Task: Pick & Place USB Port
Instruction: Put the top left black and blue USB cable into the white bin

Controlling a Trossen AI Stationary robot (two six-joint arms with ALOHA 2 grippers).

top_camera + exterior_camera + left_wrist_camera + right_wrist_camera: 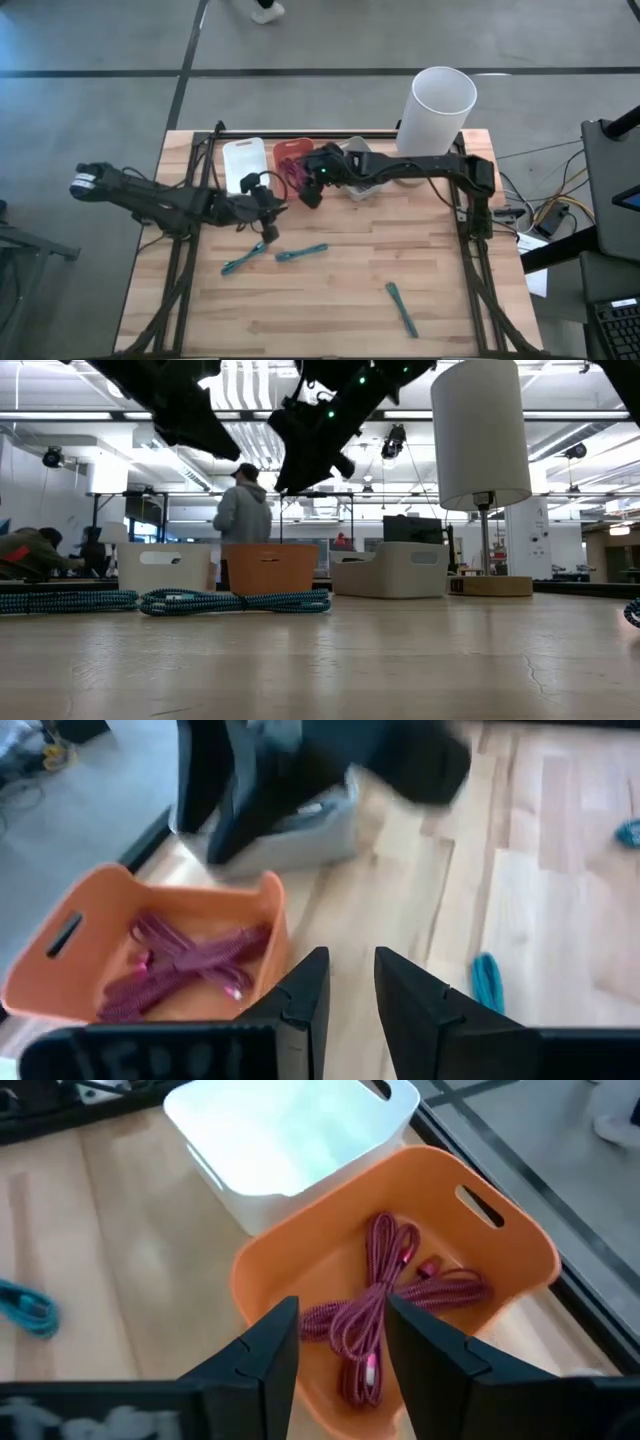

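An orange bin (292, 158) at the table's far side holds coiled magenta cables (385, 1305). It also shows in the left wrist view (150, 955). My right gripper (345, 1355) is open and empty, hovering over the bin's near right rim (308, 192). My left gripper (350, 995) (266, 208) is open a little and empty, above the table just near and left of the bin. Three teal cables (245, 258) (302, 252) (402, 308) lie flat on the table nearer the front.
A white bin (243, 162) stands left of the orange one and a grey bin (365, 180) right of it. A tall white cylinder (438, 105) stands at the far right. People show in the room beyond (243, 515).
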